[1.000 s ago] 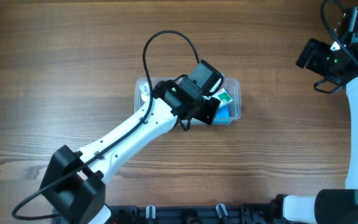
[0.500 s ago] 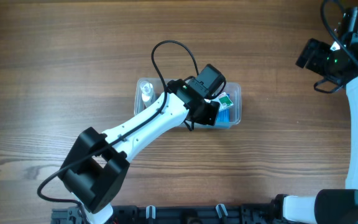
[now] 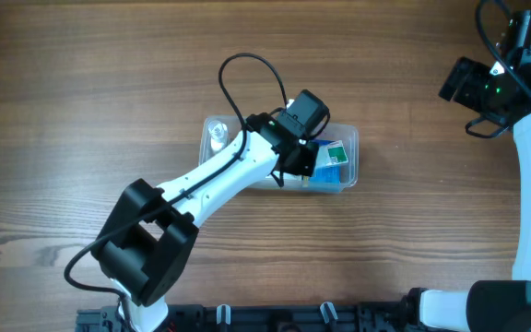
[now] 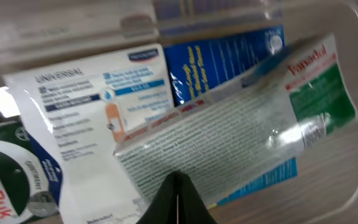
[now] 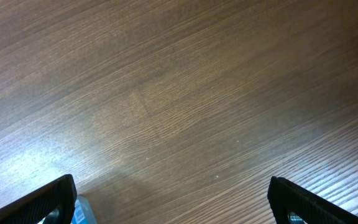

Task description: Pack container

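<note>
Container (image 3: 351,152) mid-table, cartons inside. My left gripper (image 4: 178,190) is pinched closed on the green-and-white box (image 4: 241,118), likely to let it go in the tub. Right gripper (image 5: 179,202) spread wide, parked clear

The table (image 3: 81,83) is brown wood with a fine running grain. The tub (image 3: 212,129) is clear and colourless. In it, the white box (image 4: 86,106) carries blue print, and the blue box (image 4: 219,59) has white lettering. The grey box (image 4: 229,134) shows small dark print and a green end. The tin (image 4: 2,183) is dark green with white lettering. The left fingers (image 4: 166,204) are black.
</note>
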{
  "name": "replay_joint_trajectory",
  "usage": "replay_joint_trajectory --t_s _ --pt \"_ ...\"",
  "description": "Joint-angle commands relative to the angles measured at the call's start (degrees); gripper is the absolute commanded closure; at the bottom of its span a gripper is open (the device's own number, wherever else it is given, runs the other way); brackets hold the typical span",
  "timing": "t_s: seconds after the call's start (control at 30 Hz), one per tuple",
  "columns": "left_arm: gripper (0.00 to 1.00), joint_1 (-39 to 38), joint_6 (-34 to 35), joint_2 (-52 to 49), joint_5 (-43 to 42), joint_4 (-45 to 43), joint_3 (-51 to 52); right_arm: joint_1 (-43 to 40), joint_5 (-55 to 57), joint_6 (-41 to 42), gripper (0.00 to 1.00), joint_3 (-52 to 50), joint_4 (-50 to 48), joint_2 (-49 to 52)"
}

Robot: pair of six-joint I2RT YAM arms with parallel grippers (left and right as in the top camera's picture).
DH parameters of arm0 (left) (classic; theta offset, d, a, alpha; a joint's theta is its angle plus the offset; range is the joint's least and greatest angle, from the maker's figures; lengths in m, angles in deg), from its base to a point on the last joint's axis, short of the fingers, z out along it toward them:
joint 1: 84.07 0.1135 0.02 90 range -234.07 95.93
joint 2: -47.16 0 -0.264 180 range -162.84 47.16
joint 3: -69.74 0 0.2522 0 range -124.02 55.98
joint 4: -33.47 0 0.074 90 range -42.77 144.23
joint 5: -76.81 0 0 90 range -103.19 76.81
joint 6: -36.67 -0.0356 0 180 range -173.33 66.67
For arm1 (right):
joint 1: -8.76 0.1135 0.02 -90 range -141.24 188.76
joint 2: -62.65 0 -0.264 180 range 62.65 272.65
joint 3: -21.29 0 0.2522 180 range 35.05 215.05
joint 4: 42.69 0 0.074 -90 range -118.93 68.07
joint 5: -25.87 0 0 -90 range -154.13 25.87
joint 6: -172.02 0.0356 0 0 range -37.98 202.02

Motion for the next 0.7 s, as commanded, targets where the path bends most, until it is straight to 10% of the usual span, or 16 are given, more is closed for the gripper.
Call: replay_joint_trajectory --t_s 0.0,0.3,0.33,0.4,0.67 --pt "0.96 1.66 -2.25 -1.57 2.4 -1.49 -0.94 -0.07 0.35 -0.87 0.0 0.59 -0.17 -0.31" --pt "0.96 3.78 -2.73 3.65 -0.42 5.62 -15.1 -0.07 0.35 -0.87 0.0 0.57 -0.17 -0.31" --pt "0.92 5.35 -5.31 6.05 -0.42 5.95 -16.44 -0.07 0.35 -0.9 0.0 0.57 -0.17 -0.31" --pt "0.52 10.01 -5.95 12.76 -0.39 6.51 -16.9 -0.07 0.35 -0.9 0.0 0.57 -0.17 -0.31" --pt "0.2 35.58 -7.37 38.14 1.79 15.91 -16.87 -0.07 0.35 -0.87 0.0 0.57 -0.17 -0.31"
